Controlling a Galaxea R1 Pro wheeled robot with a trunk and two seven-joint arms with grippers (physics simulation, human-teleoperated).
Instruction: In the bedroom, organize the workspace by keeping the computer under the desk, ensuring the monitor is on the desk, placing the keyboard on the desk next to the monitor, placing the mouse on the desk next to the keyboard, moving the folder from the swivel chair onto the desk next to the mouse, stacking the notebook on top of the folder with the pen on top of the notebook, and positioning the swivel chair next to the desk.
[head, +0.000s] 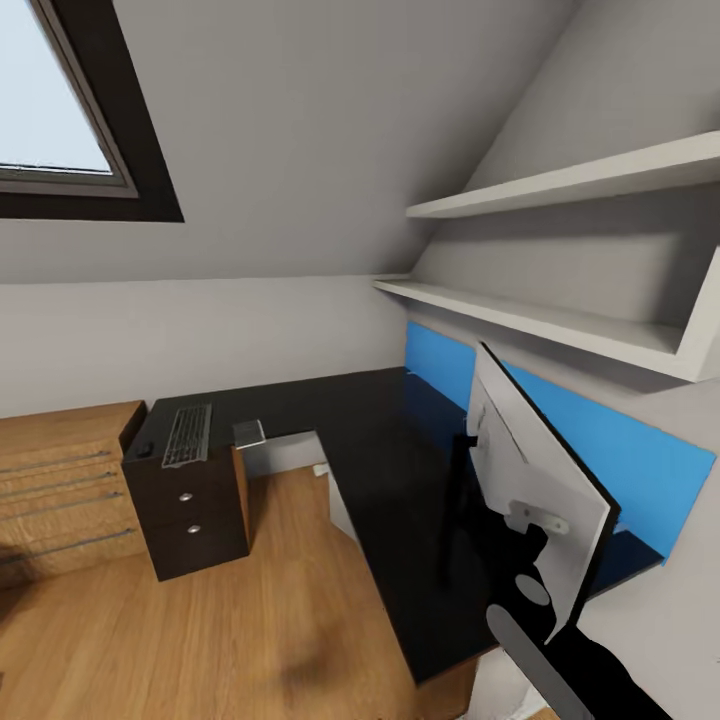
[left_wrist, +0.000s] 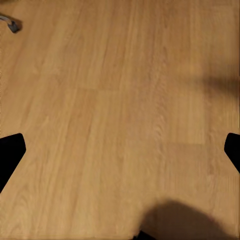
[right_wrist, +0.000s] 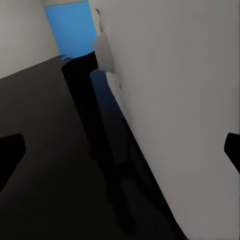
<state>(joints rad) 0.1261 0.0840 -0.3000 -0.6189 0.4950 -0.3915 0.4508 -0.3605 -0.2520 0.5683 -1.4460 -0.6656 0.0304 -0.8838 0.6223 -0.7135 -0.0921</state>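
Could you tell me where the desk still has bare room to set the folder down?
The widest free patch on the desk is the black corner stretch between the keyboard and the monitor, bordered behind by the blue back panel. The short wing by the drawer chest is crowded by the keyboard; the near end is taken by the monitor's stand.

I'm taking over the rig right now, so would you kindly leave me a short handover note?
Left gripper: open over bare wood floor, holding nothing.
Right gripper: open, close behind the monitor.
Monitor stands on the desk, its pale back toward the robot.
Keyboard and a small dark item, probably the mouse, lie on the desk, above the black drawer unit.
Left: keyboard, mouse, folder, notebook, pen, chair.
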